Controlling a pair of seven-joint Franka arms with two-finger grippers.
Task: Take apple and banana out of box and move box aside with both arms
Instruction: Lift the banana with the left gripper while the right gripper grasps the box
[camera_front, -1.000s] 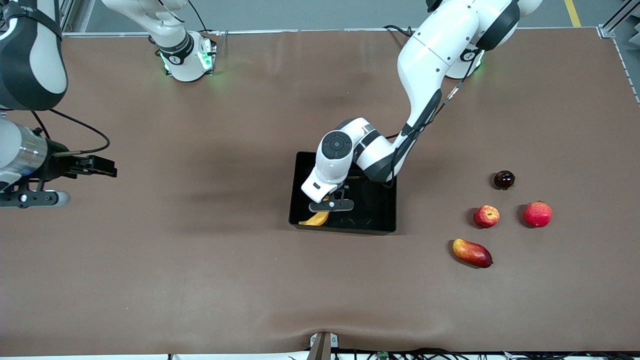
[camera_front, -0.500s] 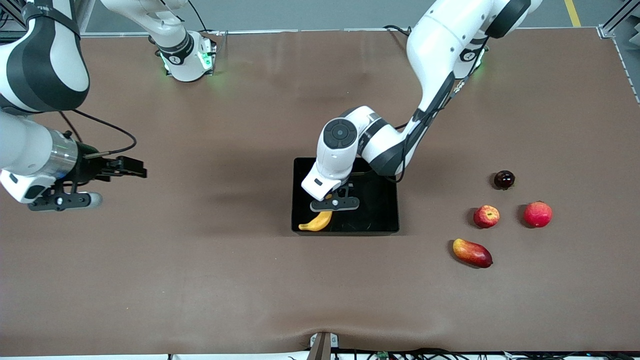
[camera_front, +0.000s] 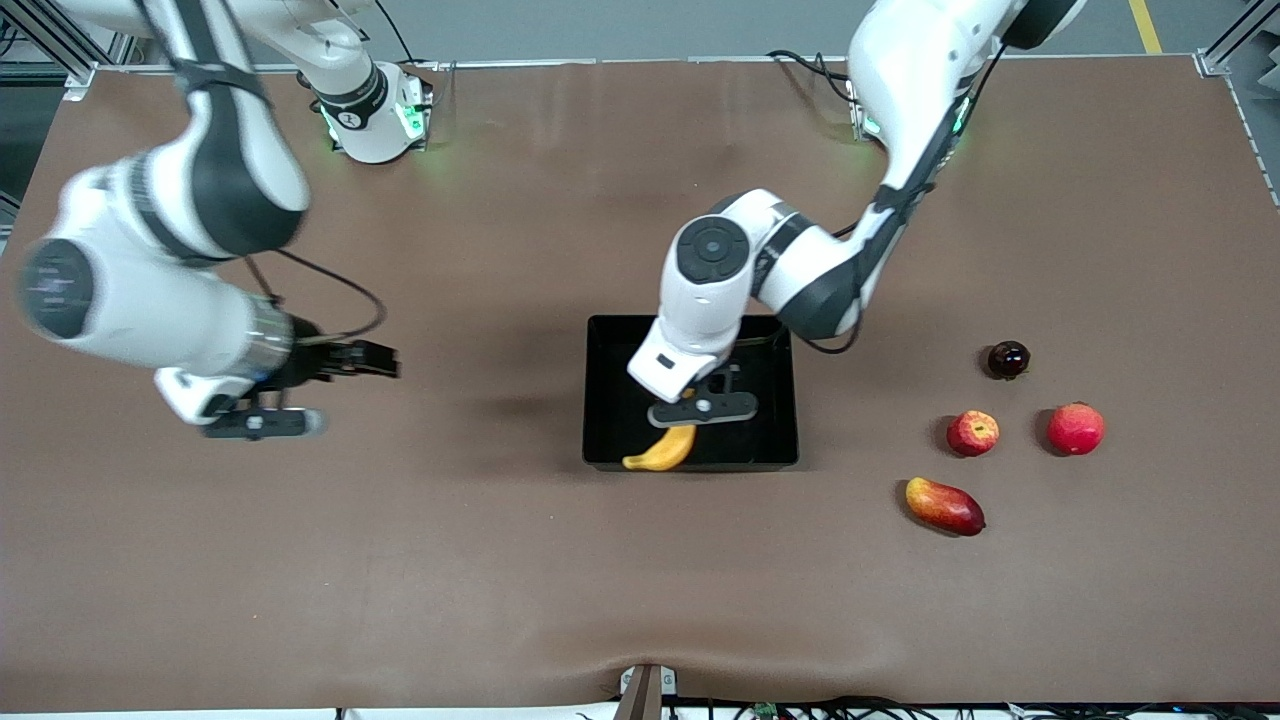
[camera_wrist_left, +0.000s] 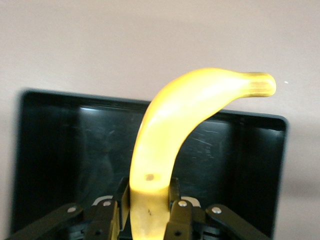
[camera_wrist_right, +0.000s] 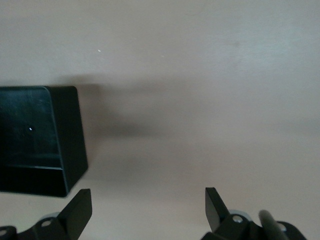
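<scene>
Start nearest the front camera. The mango (camera_front: 944, 505) lies on the desk (camera_front: 500, 560) toward the left arm's end. It has not moved in the last second. Just farther away sit the apple (camera_front: 973, 433) and the larger pink-red fruit (camera_front: 1075, 428), and farther again the small dark fruit (camera_front: 1008, 359). All 3 are likewise unmoved. Treat the apple as already out of the box (camera_front: 610, 400).

Next, check the banana (camera_front: 663, 452). A second ago it lay low in the box near the wall closest to the front camera. It now hangs above that wall, lifted and carried toward the left arm's end. The left gripper (camera_front: 702, 408) has its fingers (camera_wrist_left: 177, 212) clamped on the banana's lower end, and the left wrist view shows the fruit curving out over the box rim. You can judge the lift as under way. The banana still has to clear the box and be set on the desk.

Then note the right gripper (camera_front: 262, 422). It has swung in from the right arm's end and now hangs over bare desk, well apart from the box, fingers (camera_wrist_right: 77, 212) spread wide and empty. Expect both arms to be needed on the box once the banana is down.
</scene>
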